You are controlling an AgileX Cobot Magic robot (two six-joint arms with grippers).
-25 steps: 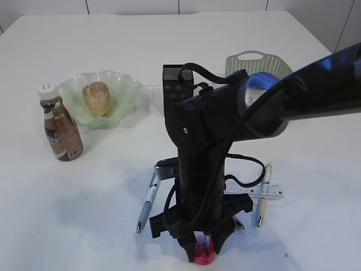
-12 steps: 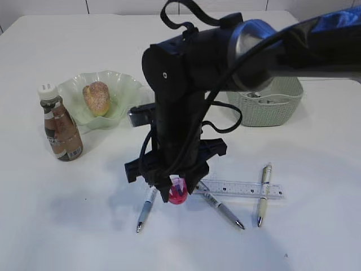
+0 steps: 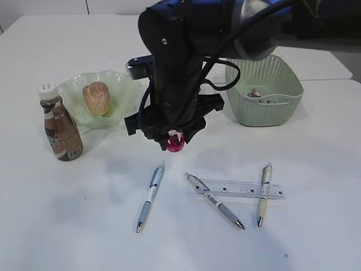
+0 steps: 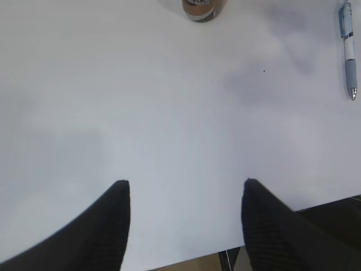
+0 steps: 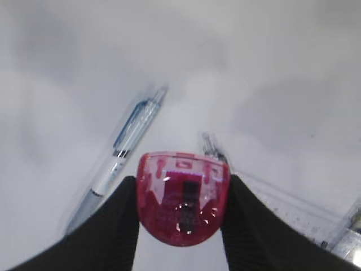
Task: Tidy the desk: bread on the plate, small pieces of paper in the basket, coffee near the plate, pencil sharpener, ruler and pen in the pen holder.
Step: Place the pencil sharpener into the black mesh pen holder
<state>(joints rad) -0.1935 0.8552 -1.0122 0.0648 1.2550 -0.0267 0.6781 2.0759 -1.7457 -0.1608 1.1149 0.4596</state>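
My right gripper [image 3: 175, 139] is shut on the red pencil sharpener [image 3: 175, 143] and holds it in the air above the table, right of the green plate [image 3: 127, 90]. The right wrist view shows the sharpener [image 5: 183, 196] between both fingers. Bread [image 3: 96, 97] lies on the plate. The coffee bottle [image 3: 61, 131] stands left of the plate. Three pens [image 3: 150, 196] [image 3: 216, 208] [image 3: 263, 193] and a clear ruler [image 3: 242, 188] lie on the table in front. The pen holder is hidden behind my right arm. My left gripper [image 4: 185, 189] is open and empty over bare table.
A green basket [image 3: 271, 107] stands at the back right with small scraps [image 3: 256, 93] inside. The left wrist view shows the table's front edge below the fingers, the bottle's base [image 4: 203, 8] and a pen [image 4: 348, 48]. The table top is white.
My right arm has lifted the sharpener off the table front and carried it up and toward the back, from beside the pens to near the plate.
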